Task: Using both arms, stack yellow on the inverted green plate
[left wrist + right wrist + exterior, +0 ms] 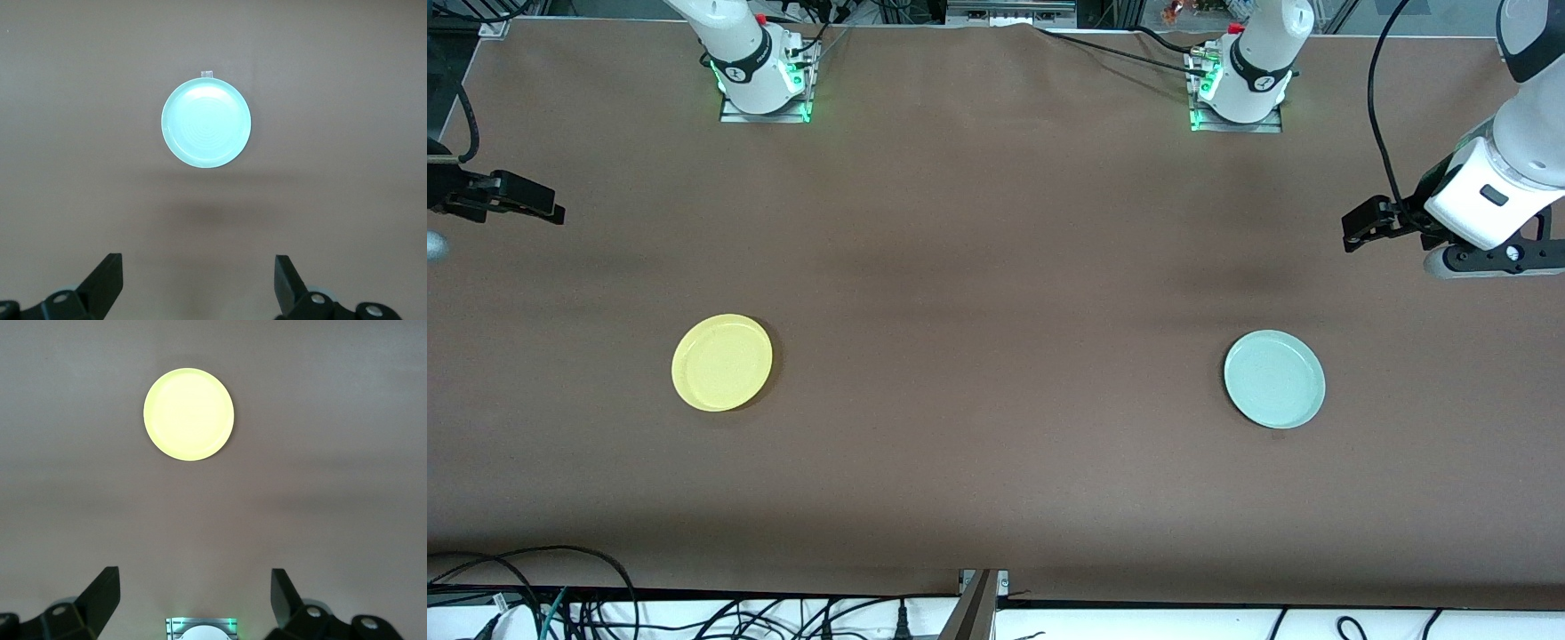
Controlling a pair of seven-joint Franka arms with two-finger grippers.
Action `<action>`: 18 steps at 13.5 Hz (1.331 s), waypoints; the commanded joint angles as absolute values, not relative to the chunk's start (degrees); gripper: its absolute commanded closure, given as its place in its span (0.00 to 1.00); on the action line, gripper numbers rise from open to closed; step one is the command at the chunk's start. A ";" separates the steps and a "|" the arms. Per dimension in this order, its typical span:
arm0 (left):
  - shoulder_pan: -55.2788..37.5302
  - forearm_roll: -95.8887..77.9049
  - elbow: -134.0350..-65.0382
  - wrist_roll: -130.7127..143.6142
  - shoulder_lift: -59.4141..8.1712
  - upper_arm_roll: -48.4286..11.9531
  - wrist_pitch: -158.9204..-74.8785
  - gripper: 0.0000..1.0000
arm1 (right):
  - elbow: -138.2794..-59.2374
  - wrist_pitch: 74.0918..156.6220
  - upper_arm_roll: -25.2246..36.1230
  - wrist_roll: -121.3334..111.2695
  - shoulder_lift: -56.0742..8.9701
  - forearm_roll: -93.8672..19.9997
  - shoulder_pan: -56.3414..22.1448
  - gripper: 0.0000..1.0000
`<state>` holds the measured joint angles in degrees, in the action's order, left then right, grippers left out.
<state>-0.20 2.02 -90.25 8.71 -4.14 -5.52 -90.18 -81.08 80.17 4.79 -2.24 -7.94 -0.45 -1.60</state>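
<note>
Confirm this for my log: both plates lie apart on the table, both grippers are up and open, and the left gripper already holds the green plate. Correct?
Not quite. The left gripper holds nothing; the left wrist view shows the green plate lying untouched on the table. The rest stands.

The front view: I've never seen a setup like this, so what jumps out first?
Two small plates on a wide brown table: the yellow plate toward the right arm's end and the pale green plate toward the left arm's end, far apart and both rim-up. Each arm hangs high over its own end of the table, the right gripper and the left gripper with fingers spread open, holding nothing.
</note>
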 commanded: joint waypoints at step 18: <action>4.03 3.34 -84.99 3.43 -20.98 -5.01 -94.71 0.00 | -80.42 80.07 4.83 -1.58 -8.17 -1.67 -1.23 0.00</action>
<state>2.46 2.11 -86.25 5.09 -15.45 -4.51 -90.93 -81.07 80.20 4.80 -2.24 -7.96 -0.46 -1.58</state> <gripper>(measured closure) 0.000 0.000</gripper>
